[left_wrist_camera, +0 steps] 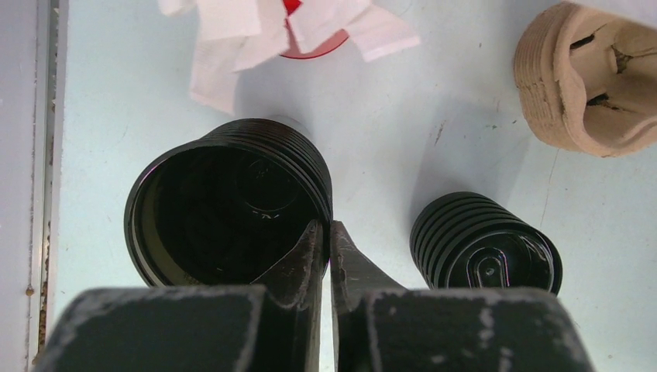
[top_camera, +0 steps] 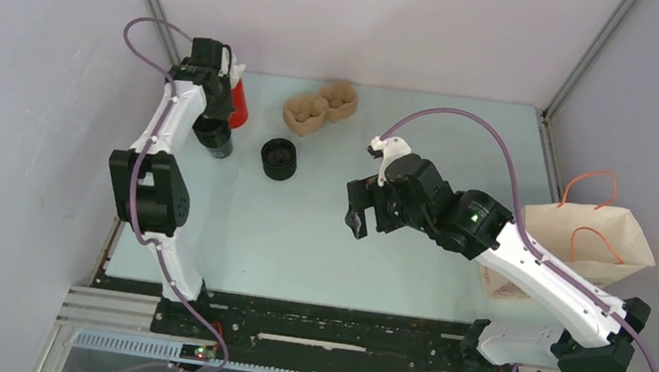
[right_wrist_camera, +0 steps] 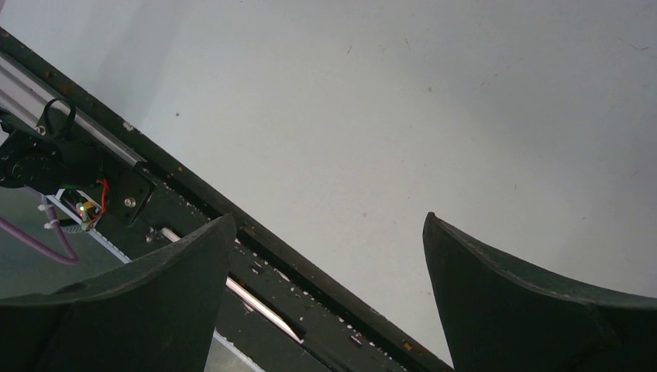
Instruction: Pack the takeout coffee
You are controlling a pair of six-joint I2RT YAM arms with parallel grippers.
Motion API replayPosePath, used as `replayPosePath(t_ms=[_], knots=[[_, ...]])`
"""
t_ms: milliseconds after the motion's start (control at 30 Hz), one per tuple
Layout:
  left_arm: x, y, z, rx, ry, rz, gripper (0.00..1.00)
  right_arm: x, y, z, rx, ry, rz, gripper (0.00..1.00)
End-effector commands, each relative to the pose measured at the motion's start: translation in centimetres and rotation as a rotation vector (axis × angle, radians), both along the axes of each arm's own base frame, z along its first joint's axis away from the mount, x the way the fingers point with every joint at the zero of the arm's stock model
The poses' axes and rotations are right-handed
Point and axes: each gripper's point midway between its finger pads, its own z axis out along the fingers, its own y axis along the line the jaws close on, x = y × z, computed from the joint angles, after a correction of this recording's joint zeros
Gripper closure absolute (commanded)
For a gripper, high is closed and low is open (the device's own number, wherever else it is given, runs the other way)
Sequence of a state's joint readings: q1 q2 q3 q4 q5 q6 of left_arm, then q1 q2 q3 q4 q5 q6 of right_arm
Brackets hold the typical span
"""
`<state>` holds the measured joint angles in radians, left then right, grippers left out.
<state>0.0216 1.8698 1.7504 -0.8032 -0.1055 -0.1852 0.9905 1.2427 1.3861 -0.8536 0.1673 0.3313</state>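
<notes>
The black coffee cup (left_wrist_camera: 225, 201) stands open-topped at the table's back left, with a ridged rim and no lid on it; it also shows in the top view (top_camera: 215, 139). My left gripper (left_wrist_camera: 327, 226) is shut on its right rim wall, one finger inside and one outside. In the top view the left gripper (top_camera: 211, 119) sits right over the cup. My right gripper (top_camera: 358, 210) is open and empty over the middle of the table. Its wrist view (right_wrist_camera: 325, 221) shows only bare table and the front rail. The brown paper bag (top_camera: 589, 242) lies at the far right.
A squat black ridged round piece (left_wrist_camera: 484, 244) sits just right of the cup, as the top view (top_camera: 279, 158) also shows. A red cup with white pieces (left_wrist_camera: 310, 31) stands behind it. A cardboard cup carrier (top_camera: 319, 107) lies at the back centre.
</notes>
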Motion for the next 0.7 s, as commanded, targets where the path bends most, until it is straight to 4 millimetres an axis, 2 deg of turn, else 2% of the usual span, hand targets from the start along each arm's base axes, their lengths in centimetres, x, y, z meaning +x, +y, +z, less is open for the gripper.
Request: replayPosePath(t_ms=[0,567,667], knots=[[0.93,0.17,3.74,-0.026,-0.095,0.01,0.91,-0.02,0.05,0.11,-0.005,-0.016,0.0,0.01],[0.97,0.59,3.74,-0.072,-0.101,0.022,0.87,0.13,0.35,-0.32,-0.019,-0.014,0.009,0.0],[0.97,0.66,3.79,-0.077,-0.103,0.024,0.9,0.17,0.42,-0.36,-0.019,-0.014,0.01,0.0]])
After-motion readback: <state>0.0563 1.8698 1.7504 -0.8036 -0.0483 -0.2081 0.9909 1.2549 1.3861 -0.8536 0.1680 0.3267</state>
